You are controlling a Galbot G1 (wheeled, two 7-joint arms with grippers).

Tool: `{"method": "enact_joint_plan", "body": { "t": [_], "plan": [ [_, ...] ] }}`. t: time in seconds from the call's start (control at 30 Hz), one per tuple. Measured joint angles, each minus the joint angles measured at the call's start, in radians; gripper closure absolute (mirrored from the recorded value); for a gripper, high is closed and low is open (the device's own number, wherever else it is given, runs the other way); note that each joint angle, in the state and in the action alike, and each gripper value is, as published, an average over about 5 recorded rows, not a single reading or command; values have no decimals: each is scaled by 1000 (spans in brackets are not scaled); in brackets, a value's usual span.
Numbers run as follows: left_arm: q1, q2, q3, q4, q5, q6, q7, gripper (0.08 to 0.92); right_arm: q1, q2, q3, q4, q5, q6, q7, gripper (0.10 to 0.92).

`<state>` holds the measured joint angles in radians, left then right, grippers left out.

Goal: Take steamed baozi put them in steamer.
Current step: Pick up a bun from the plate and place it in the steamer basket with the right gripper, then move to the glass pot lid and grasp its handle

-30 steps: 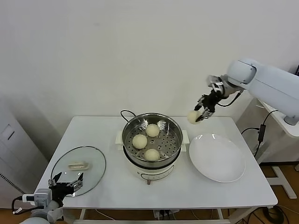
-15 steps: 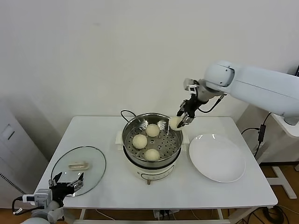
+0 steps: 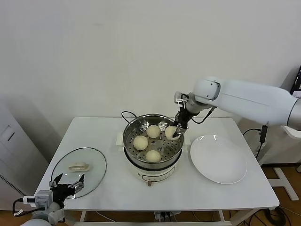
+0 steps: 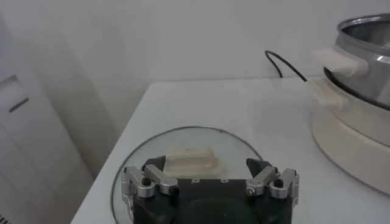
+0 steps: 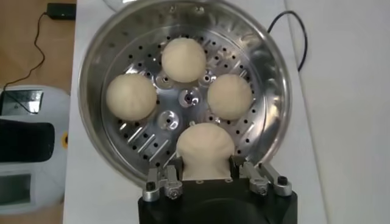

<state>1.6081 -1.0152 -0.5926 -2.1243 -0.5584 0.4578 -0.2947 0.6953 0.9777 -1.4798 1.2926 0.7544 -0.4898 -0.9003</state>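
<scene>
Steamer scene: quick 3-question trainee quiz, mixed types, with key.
1. True or false: the plate has a baozi on it.
2. How many baozi lie loose on the steamer tray? A) two B) three C) four
3. Fill in: the right gripper is shut on the ____, over the steamer.

Key
1. False, it is bare.
2. B; the held baozi is the fourth.
3. baozi. The left gripper waits open by the glass lid.
</scene>
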Motion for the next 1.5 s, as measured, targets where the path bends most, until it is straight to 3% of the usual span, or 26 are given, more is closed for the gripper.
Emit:
{"method": "enact_joint_plan", "body": {
  "t": [0.4,0.87,1.17,1.5],
  "plan": [
    [0,1,-2,5,-2,-2,0,177,-71,32,22,-34,-43,-18,27,533],
    [3,-3,-3,9,-3,-6,0,177,-96,28,64,-41,-40,-16,17,212],
    [0,-7,-5,15,-1,-9,2,177,-117,-44,184,-51,33,13,33,203],
    [-14,0,-6,18,4,-10,6,177,-364,-182,562,-30,134,133,234,203]
  ]
}}
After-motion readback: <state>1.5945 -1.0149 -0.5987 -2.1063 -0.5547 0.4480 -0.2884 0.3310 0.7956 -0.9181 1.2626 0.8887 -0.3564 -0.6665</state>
